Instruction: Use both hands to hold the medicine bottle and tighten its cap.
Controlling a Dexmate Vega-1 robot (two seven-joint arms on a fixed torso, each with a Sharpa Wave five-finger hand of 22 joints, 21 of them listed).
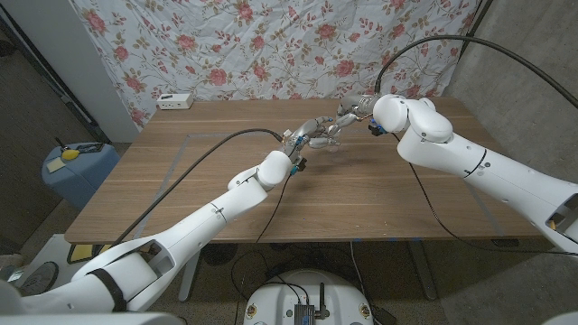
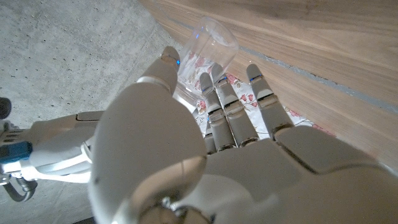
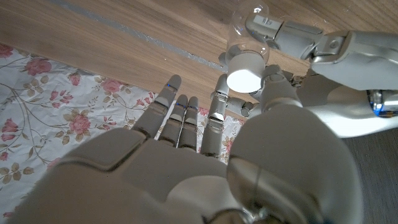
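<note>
While the left hand (image 1: 312, 134) grips the clear medicine bottle (image 3: 247, 28) above the wooden table (image 1: 181, 181), toward twelve o'clock from its centre, the right hand (image 1: 354, 110) touches the white cap (image 3: 244, 70) with its fingertips (image 3: 219, 99); whether it actually pinches it I cannot tell.

Bare wooden table (image 1: 361, 203) around hands, white box (image 1: 175, 101) far corner

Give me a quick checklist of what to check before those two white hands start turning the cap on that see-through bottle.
1. Left hand grips the clear plastic medicine bottle: ok.
2. Bottle lifted off the wooden table: ok.
3. Right hand has its fingers at the white round cap: ok.
4. Cap firmly pinched: cannot tell.
5. Cap sits straight on the bottle: cannot tell.
</note>
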